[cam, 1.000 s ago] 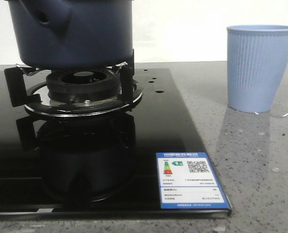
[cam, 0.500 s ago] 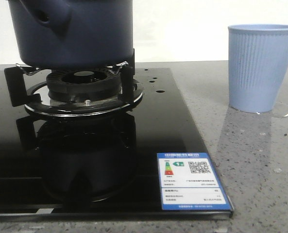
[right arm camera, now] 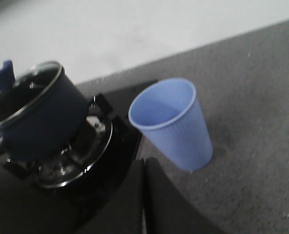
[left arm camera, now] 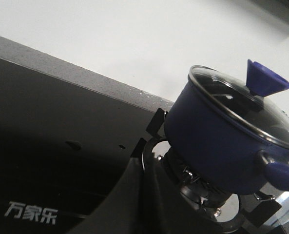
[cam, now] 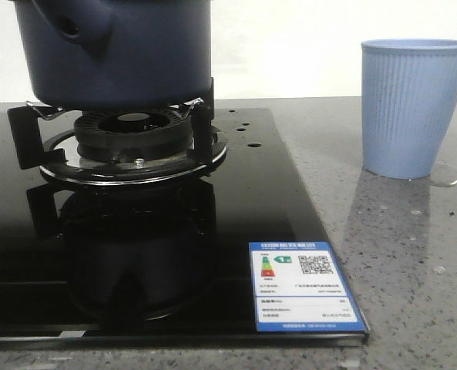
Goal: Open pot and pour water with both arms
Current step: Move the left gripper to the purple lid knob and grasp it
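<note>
Your pot [cam: 112, 50] sits on the burner [cam: 132, 142] of the black hob [cam: 274, 200], its glass lid [left arm camera: 246, 109] on and the stubby handle [cam: 70, 19] facing you; the ribbed cup [cam: 413, 108] stands well apart on the grey worktop [cam: 413, 285], a small puddle of water [cam: 448, 179] touching its base; both pairs of fingers [left arm camera: 146, 204] [right arm camera: 143, 200] look pressed together, grasping nothing.

- A blue-and-white energy label [cam: 304, 287] sits at the lower right corner of the black cooktop [cam: 243, 208]; it shows a QR code and a "1" grade arrow, and the small print is unreadable.
- White characters "万家乐" [left arm camera: 30, 213] are printed on the cooktop, lower left of the left wrist view.
</note>
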You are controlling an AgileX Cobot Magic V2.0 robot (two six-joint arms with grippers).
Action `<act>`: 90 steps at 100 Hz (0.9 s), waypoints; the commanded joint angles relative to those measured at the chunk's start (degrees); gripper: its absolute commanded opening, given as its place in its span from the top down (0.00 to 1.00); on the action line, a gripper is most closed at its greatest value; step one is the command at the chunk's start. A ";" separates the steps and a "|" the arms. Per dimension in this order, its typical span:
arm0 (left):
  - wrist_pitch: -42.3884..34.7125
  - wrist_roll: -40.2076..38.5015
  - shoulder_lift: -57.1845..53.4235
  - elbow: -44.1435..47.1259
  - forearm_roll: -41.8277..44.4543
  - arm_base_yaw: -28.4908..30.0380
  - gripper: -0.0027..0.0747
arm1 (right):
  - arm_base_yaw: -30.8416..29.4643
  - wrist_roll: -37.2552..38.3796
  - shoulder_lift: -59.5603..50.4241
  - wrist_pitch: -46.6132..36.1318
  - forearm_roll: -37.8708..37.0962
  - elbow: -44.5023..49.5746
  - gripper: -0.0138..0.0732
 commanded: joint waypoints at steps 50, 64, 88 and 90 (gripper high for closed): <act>22.16 36.68 18.50 -23.86 -25.54 0.10 0.99 | -0.22 -39.78 12.09 6.55 37.25 -6.78 0.93; 32.92 48.60 27.28 -32.56 -37.38 0.10 0.98 | -0.22 -48.50 12.09 1.91 37.28 -6.78 0.93; 44.38 60.48 42.12 -43.91 -49.11 0.10 0.98 | -0.22 -59.78 12.09 -2.06 37.28 -6.88 0.92; 44.17 61.53 43.12 -44.74 -49.10 0.10 0.99 | -0.22 -60.88 12.09 -2.17 37.28 -7.01 0.92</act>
